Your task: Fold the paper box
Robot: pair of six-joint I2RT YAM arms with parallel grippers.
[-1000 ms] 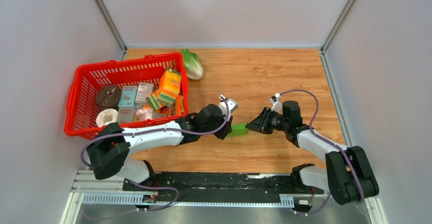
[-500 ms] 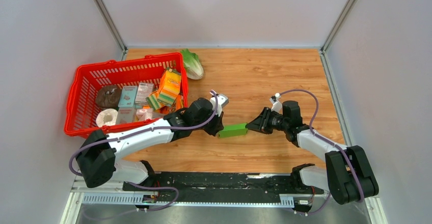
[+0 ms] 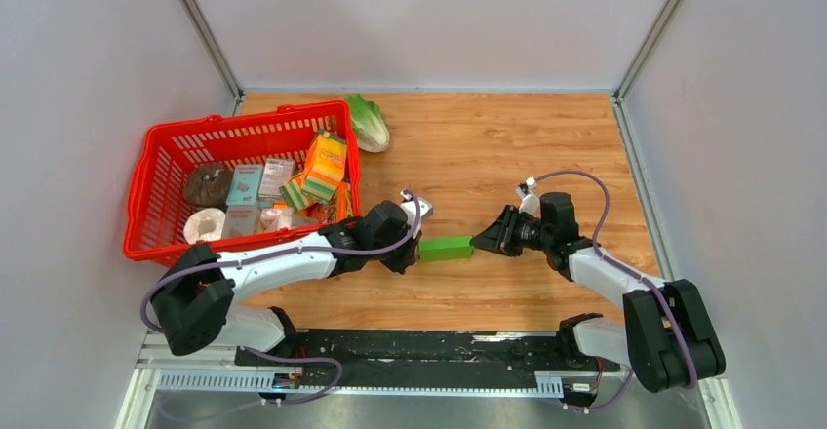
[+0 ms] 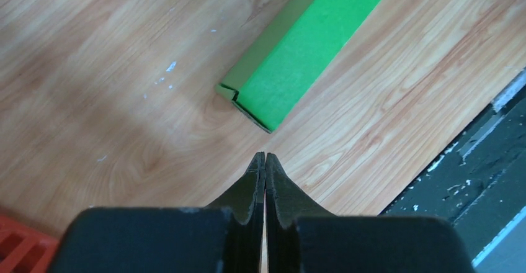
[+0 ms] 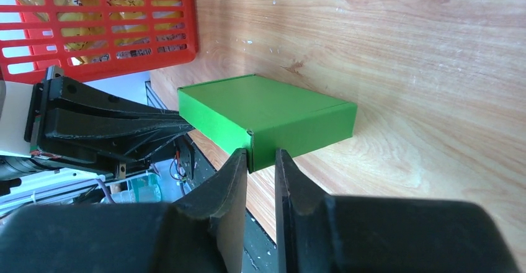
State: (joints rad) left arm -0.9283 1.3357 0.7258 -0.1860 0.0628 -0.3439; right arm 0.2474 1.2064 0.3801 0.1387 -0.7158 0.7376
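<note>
Paper box (image 3: 446, 249) is near the middle of the near edge of the table (image 3: 507, 146), long axis left to right, between the two hands. It looks closed up, lid down. The red basket (image 3: 156, 171) is well apart, toward the left edge.

Left hand (image 4: 265, 158): fingers pressed together, holding nothing, tips just short of the box's left end corner, not touching. A small tab at that end sits slightly proud.

Right hand (image 5: 261, 156): fingers a narrow slit apart, tips against the box's right end corner. Can't tell if the corner is nipped between them.

Step, by my read: final tuck or squaring of the left end. To do it well, keep the right hand as a brace and bring the shut left tips in low and level, square on the tab. Push along the long axis so the box neither pivots nor slides. Go light, since thin card dents and buckles easily.
</note>
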